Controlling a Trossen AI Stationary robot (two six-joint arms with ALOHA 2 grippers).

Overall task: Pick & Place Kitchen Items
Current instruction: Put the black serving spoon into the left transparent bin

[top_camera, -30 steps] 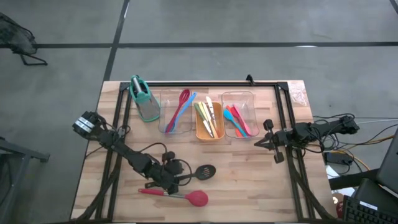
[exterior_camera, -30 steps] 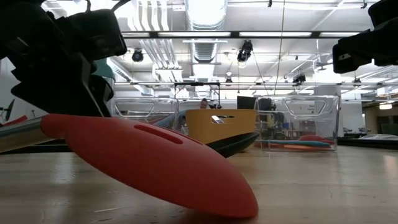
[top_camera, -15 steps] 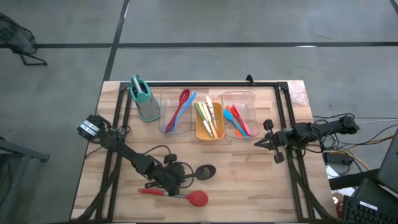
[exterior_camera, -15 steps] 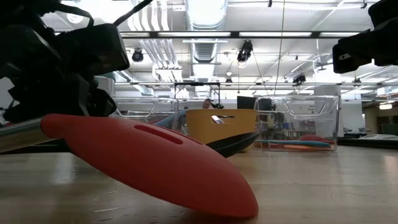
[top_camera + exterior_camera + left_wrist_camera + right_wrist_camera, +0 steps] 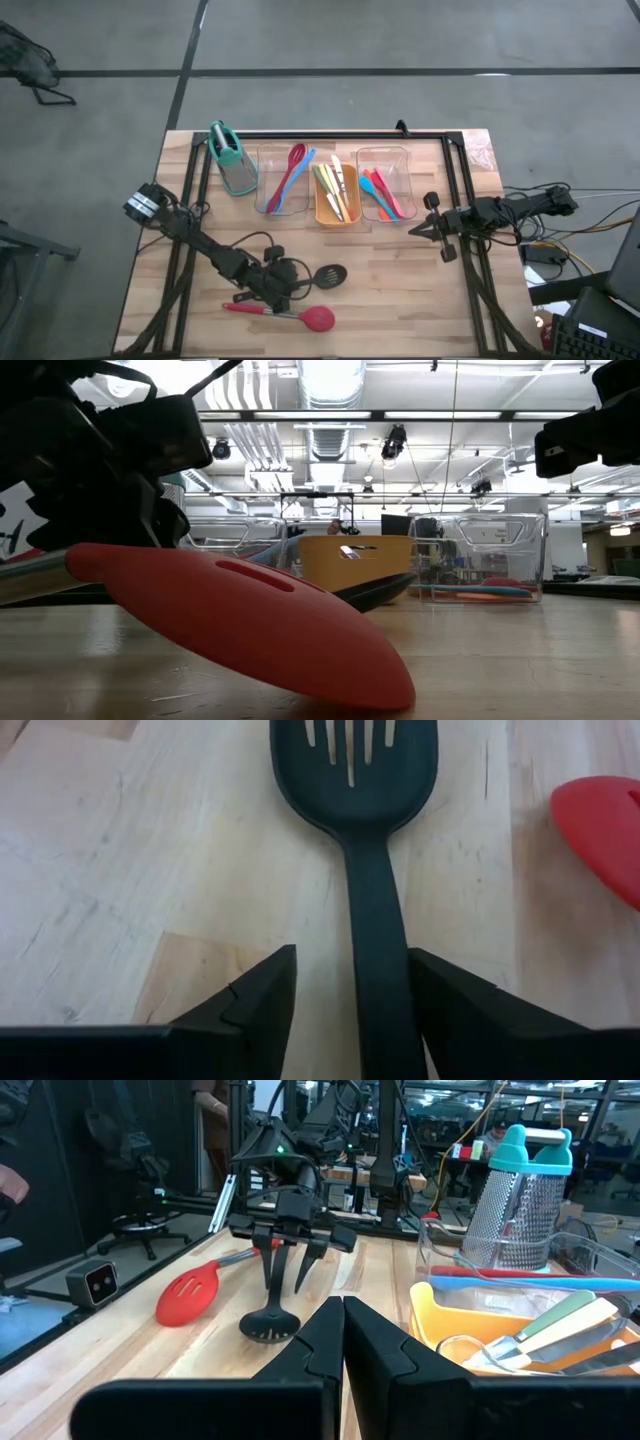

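Left claw [image 5: 348,985]: I am holding it part open, low over the surface, fingers straddling the black slotted spoon [image 5: 358,840] handle, not gripping.
Right claw [image 5: 343,1342]: I am keeping it shut, empty, near the right edge.
Low view only: red slotted spoon [image 5: 250,622] is lying closest, hiding the black one.
Surface [image 5: 400,290]: pale wood; trays [image 5: 336,185] are holding the other utensils.

You have bare counter [image 5: 400,300] right of the black slotted spoon [image 5: 328,275]; the red spoon [image 5: 300,317] blocks just beside it.
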